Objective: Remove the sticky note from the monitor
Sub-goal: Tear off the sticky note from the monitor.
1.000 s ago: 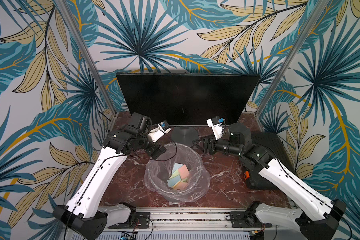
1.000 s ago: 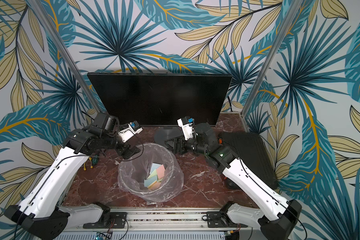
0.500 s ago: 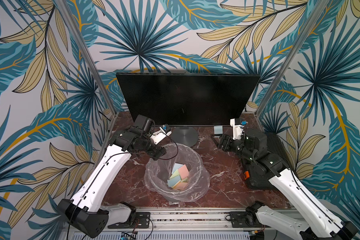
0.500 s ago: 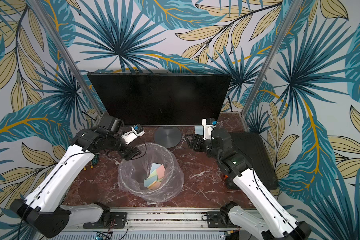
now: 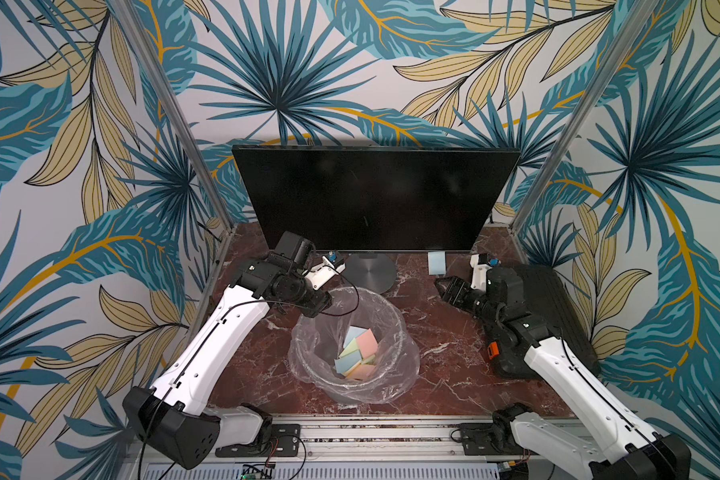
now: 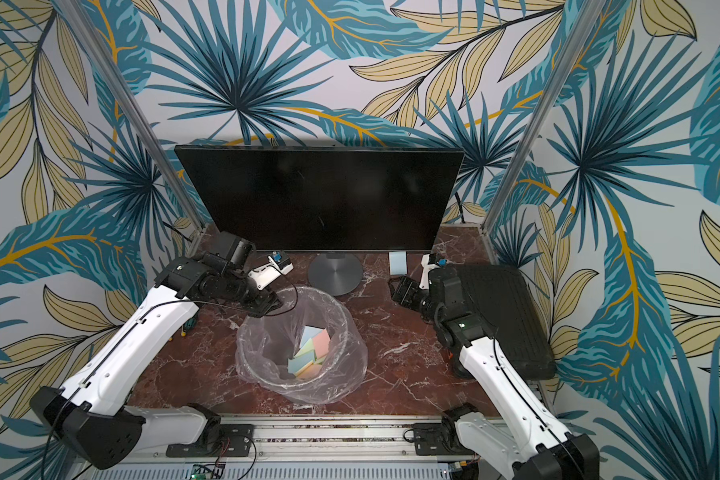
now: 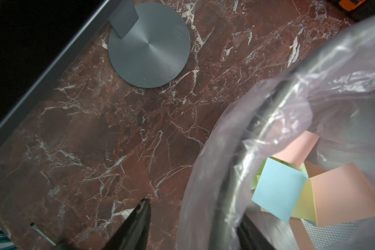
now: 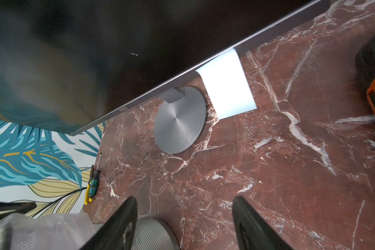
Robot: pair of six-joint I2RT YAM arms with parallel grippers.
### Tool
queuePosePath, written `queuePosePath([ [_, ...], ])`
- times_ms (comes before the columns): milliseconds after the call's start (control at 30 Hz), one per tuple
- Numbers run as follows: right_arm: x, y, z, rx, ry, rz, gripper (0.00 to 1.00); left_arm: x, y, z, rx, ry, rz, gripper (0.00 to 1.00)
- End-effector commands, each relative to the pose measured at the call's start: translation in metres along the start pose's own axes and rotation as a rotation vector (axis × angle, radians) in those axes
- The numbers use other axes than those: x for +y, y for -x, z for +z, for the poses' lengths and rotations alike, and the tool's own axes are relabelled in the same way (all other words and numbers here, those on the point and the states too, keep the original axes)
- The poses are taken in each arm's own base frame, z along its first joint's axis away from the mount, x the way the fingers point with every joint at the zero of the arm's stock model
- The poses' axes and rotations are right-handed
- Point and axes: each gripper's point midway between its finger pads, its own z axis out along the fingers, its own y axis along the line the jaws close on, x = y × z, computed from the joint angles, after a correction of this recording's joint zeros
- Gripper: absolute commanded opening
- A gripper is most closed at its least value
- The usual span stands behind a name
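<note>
Progress check from the remote seat: not done yet. There's one pale blue sticky note stuck by its top strip to the bottom bezel of the monitor, on my right-arm side, hanging down below the edge just past the round base. I can't tell if its lower edge touches the surface.

The screen face itself looks bare, and the bin in the middle holds a pile of pastel notes in blue, pink, green and yellow. My guess is this blue one is the last.

The right claw is spread wide and empty, well above the surface and aimed roughly at that note but well short of it. The left claw sits at the bin rim, jaws apart, no note between them as far as the wrist view shows.

Material-wise: the screen is glossy black glass with a thin bezel, and the base is brushed grey metal. The surface is dark red marble with white veins. The bin liner is thin, crinkly clear plastic. The note is thin paper that curls a bit, so I figure it needs an edge pinch and a peel away.
</note>
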Motion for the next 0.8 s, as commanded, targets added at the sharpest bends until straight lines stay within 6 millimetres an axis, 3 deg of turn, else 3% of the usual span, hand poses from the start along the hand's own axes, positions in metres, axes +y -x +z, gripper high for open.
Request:
queuePosePath([
  [0, -0.004, 0.003, 0.008, -0.015, 0.039, 0.041, 0.73, -0.001, 0.000, 0.008, 0.004, -0.002, -0.001, 0.48],
  [267, -0.026, 0.006, 0.035, -0.035, 0.046, 0.125, 0.75, -0.002, 0.000, 0.009, 0.007, 0.001, -0.001, 0.26],
  [767, -0.043, 0.018, 0.079, -0.086, 0.044, 0.166, 0.71, -0.002, 0.002, 0.007, 0.000, 0.005, -0.004, 0.24],
])
